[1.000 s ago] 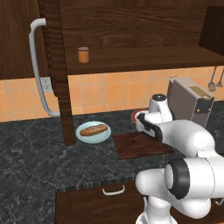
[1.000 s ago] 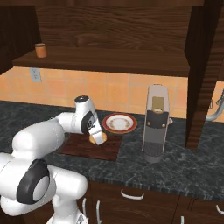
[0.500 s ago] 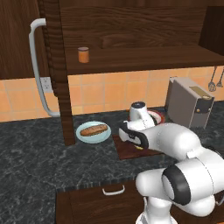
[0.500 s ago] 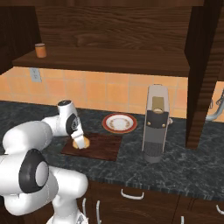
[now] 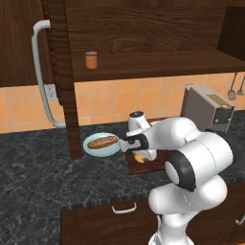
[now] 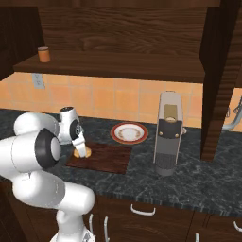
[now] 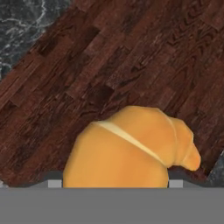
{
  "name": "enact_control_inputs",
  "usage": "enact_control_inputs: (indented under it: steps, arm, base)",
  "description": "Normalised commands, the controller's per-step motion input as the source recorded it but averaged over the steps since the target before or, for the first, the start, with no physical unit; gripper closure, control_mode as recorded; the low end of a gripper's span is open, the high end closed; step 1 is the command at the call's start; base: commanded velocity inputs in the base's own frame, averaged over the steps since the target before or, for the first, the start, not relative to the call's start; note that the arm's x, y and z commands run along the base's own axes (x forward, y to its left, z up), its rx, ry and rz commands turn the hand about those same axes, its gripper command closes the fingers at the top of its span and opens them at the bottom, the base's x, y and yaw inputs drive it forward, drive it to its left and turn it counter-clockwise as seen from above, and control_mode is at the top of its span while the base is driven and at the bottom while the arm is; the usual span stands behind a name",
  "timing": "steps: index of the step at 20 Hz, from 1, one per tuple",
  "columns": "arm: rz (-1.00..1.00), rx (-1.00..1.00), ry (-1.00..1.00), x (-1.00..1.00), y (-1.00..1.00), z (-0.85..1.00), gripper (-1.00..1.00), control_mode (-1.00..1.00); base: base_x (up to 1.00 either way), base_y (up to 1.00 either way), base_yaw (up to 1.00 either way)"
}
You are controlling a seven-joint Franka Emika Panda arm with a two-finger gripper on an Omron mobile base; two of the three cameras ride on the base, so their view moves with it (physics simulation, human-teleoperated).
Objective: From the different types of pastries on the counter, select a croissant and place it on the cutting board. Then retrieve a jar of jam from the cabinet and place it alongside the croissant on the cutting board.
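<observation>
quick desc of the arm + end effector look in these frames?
Glossy white rounded arm links with dark grey-black discs at the joints. No cables or markings show. The end effector has a white body with a dark band; its fingertips are too hidden to describe.

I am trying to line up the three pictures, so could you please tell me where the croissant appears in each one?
Left base view: the croissant sits at centre, under the gripper, on the board's left end.
Right base view: croissant at left of centre, on the board's left end.
Hand view: croissant fills the lower middle.
Shared landmark: the cutting board.
</observation>
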Motion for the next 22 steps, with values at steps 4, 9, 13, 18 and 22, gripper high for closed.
enact_control_inputs:
  steps: [4,9,13,18,22]
  arm:
    - [0.02,0.00,0.00,-0.01,0.03,-0.01,-1.00,-1.00]
    - [0.01,0.00,-0.03,-0.21,-0.07,0.64,-1.00,-1.00]
    - [0.02,0.00,-0.17,-0.05,-0.23,0.49,-1.00,-1.00]
    - [0.11,0.00,-0.17,-0.22,-0.43,0.93,-1.00,-1.00]
    - [0.22,0.02,0.00,-0.11,-0.29,0.54,-1.00,-1.00]
  base:
    - [0.00,0.00,0.00]
    - [0.00,0.00,0.00]
    - [0.00,0.00,0.00]
    - [0.00,0.00,0.00]
    - [0.00,0.00,0.00]
